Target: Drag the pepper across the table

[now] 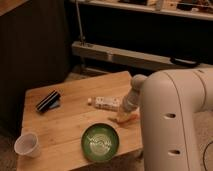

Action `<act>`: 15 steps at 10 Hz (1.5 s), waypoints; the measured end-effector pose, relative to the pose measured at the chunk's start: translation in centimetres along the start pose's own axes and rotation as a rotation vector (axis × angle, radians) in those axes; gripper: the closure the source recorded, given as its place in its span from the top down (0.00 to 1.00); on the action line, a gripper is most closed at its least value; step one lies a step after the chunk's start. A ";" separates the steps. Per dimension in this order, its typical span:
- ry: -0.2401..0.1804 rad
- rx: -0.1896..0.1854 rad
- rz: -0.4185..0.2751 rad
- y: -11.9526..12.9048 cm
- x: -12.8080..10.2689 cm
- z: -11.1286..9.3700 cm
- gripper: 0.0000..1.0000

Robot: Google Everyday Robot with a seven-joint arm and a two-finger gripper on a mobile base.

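The pepper (127,119) is a small orange-tan tapered thing lying on the light-wood table (70,117) near its right edge, just right of the green bowl (100,142). My gripper (123,114) hangs from the white arm (175,120) and comes down right at the pepper, partly covering it. The arm's wrist hides the gripper's tip and most of the contact with the pepper.
A white rectangular box with dots (106,102) lies just left of the gripper. A black striped object (48,100) lies at the table's left back. A white cup (26,145) stands at the front left corner. Dark shelving stands behind the table.
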 end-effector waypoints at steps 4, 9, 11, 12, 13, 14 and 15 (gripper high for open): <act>-0.007 0.008 0.007 0.3 0.7 -0.4 0.11; -0.033 0.028 0.020 1.1 2.2 -0.8 0.11; -0.032 0.028 0.020 1.2 2.2 -1.0 0.11; -0.032 0.027 0.019 1.1 2.1 -1.0 0.11; -0.032 0.027 0.020 1.2 2.1 -1.0 0.11; -0.032 0.027 0.021 1.2 2.2 -1.1 0.11; -0.043 0.035 0.028 1.5 2.8 -1.1 0.11</act>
